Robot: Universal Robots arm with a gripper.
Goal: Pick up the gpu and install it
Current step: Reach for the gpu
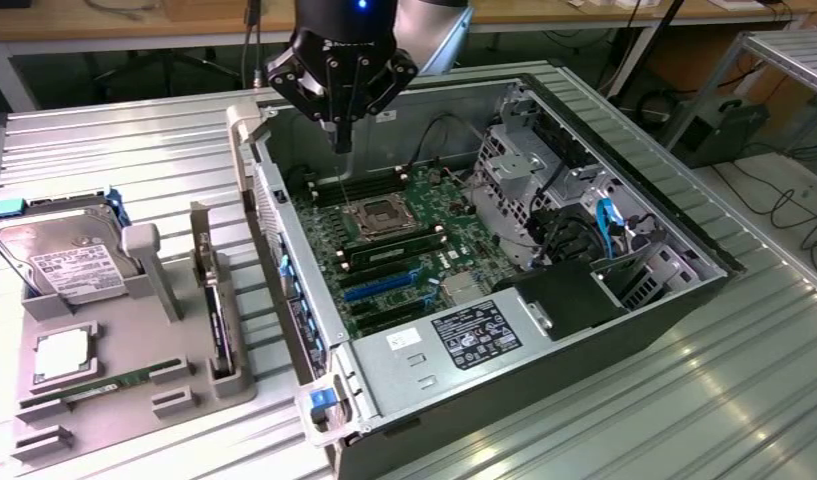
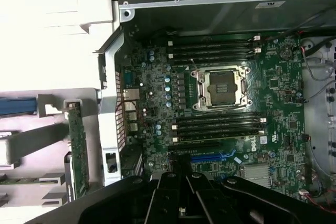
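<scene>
The gpu [image 1: 221, 320] stands on edge in a slot along the tray's [image 1: 128, 385] edge nearest the case [image 1: 281, 270], its long axis running parallel to the case wall, near to far. Beyond it, the gripper [image 1: 341, 140] hangs over the far end of the open case, above the board [image 1: 408, 250], fingers pressed together and holding nothing. From the gripper, the gpu lies nearer and toward the exterior view's left, on the other side of the case wall, well apart.
</scene>
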